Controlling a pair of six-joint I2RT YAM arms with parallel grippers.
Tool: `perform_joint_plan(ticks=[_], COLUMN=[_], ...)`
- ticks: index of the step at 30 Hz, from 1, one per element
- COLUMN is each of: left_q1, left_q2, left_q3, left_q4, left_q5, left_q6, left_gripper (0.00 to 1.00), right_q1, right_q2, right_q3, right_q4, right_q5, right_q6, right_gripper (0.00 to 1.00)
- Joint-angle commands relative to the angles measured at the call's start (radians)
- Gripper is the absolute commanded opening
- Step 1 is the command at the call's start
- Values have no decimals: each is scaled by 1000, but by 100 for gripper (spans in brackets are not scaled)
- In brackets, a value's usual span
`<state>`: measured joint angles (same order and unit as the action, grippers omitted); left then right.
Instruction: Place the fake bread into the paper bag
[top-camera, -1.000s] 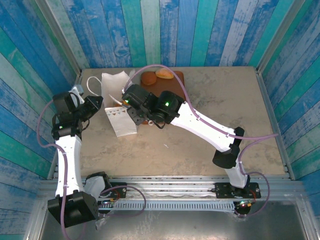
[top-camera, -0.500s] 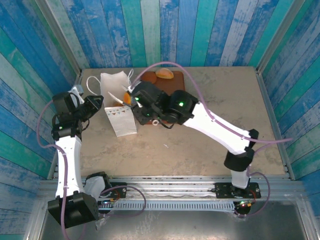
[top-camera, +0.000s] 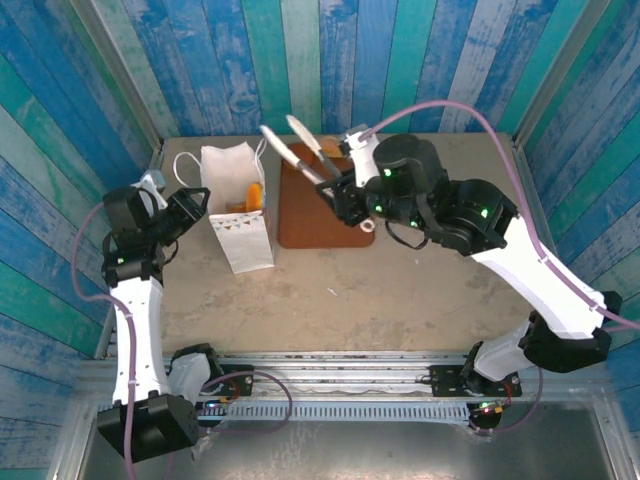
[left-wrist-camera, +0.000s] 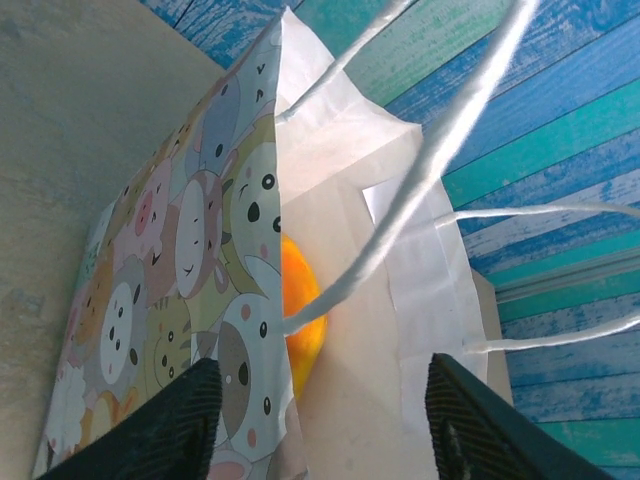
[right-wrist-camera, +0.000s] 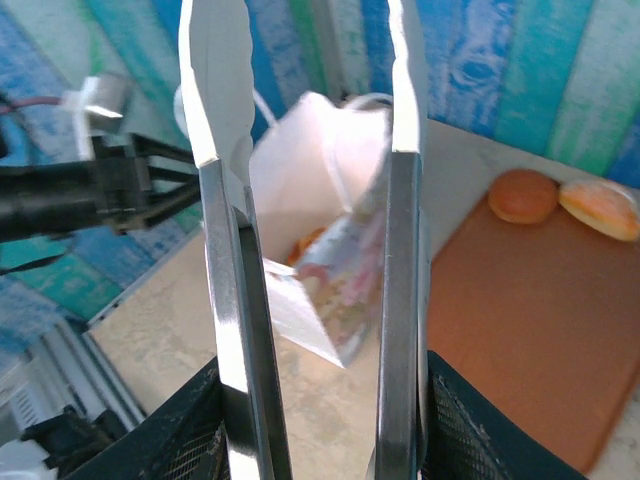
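The paper bag (top-camera: 240, 235) stands on the table (top-camera: 400, 290) toward its back left, with at least two pieces of fake bread (top-camera: 255, 193) inside it. Just right of the bag lies the board (top-camera: 310, 215), and two rolls (right-wrist-camera: 523, 195) sit side by side at the board's far end. The left gripper (top-camera: 197, 207) is just left of the bag, and the bag's wall seems to stand between its fingers (left-wrist-camera: 150, 425). The tongs (top-camera: 295, 150), in the right gripper (right-wrist-camera: 318, 430), reach over the board's far left corner.

Robot lab test booth, blue plank walls (top-camera: 400, 60), aluminium mounting rail (top-camera: 340, 365)
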<state>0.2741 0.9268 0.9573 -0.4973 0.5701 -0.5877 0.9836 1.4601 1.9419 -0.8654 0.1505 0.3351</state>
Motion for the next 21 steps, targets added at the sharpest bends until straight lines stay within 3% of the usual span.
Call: perform_joint_plan(ticks=[1,10,14,21], left_q1=[5,4,4,5], left_q2=[-35,-39,-40,-30], left_q3=[15,25,29,68], left_q4=[-14,-46,-54,-88], left_q5=[-4,-13,-14,-38], left_q6=[21,77,101,154], left_gripper=[65,89,94,99], right_q1=[-91,-336,-377,-376], right_q2=[-40,-46,12,105], right_q3=[-105,-270,-282,-335], right_q4=[30,59,95,219], right_q5=[-53,-91,-88,71], right_q6=[28,-142,-275,-508], right_gripper=[47,47,47,47])
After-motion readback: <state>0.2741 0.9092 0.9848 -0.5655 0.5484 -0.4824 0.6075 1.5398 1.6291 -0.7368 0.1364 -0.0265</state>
